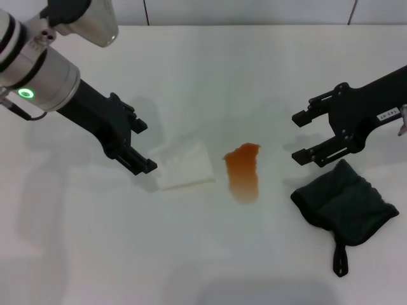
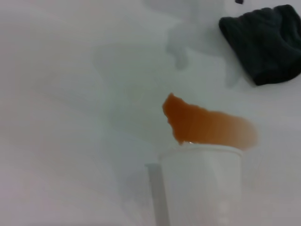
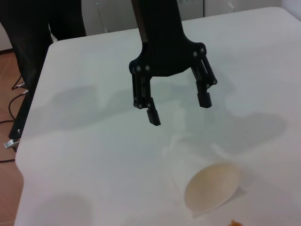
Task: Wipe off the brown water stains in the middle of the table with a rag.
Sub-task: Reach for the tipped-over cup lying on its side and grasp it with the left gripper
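Just one rag (image 1: 345,202), one cup (image 1: 185,165)

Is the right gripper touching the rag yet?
Apart. In the head view the right gripper is open, with white table showing between its lower finger and the rag.

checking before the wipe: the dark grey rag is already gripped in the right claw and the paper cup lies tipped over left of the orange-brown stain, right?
Not gripped: the head view shows the dark grey ribbed cloth rag lying on the white table, the right claw open above it. The rest holds.
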Available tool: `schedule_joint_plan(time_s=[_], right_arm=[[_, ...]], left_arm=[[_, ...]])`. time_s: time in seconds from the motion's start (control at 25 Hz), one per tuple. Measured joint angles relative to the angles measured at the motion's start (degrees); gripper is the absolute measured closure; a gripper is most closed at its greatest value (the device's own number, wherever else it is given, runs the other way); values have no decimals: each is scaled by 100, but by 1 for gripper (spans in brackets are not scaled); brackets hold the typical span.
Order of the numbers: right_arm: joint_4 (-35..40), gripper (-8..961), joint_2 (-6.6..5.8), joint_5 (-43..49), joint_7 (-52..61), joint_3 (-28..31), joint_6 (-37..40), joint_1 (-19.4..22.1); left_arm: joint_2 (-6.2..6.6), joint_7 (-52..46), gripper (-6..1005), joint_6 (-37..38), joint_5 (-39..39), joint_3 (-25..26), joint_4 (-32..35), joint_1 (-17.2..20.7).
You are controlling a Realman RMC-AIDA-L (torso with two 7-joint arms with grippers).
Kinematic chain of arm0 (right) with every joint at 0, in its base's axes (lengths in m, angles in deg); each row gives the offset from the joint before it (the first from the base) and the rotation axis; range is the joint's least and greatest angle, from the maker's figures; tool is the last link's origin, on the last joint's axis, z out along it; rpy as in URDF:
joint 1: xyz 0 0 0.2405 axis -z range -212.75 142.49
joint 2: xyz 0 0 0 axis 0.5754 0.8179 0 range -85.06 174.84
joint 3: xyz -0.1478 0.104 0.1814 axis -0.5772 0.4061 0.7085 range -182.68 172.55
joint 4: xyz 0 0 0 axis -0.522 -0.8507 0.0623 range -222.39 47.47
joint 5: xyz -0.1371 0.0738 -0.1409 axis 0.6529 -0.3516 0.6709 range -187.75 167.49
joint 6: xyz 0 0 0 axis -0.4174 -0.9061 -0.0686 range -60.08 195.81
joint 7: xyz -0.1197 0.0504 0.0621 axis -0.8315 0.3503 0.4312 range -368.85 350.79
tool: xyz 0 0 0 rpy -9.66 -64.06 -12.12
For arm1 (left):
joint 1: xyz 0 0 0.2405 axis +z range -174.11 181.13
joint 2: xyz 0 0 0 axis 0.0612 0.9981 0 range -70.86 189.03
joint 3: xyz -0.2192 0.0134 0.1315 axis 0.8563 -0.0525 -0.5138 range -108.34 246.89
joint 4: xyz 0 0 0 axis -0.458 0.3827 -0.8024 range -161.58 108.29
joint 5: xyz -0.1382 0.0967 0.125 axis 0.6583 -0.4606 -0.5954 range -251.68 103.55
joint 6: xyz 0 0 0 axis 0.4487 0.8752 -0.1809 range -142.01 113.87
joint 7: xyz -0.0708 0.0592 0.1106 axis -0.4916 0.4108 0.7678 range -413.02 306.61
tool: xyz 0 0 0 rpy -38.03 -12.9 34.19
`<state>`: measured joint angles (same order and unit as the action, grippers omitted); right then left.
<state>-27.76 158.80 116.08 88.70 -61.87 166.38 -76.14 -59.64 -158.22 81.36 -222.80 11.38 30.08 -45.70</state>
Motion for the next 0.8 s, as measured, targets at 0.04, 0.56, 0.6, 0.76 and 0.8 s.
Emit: schedule_joint_plan(time_s=[0.04, 0.56, 0.6, 0.76, 0.8], right_arm=[[0, 187, 1, 1, 0, -5, 0, 2], [22, 188, 23, 1, -5, -32, -1, -18], [23, 188, 29, 1, -5, -32, -2, -21], [25, 188, 41, 1, -7, -33, -7, -34], [26, 188, 43, 0, -7, -33, -8, -36]], left_arm=[[-5, 0, 130, -25, 7, -15, -3, -6], [-69, -120, 135, -561, 166, -680, -301, -32], [-70, -138, 136, -581, 197, -703, -329, -45], [-72, -220, 138, -704, 232, -824, -433, -109], [-71, -236, 138, -734, 236, -857, -465, -123]])
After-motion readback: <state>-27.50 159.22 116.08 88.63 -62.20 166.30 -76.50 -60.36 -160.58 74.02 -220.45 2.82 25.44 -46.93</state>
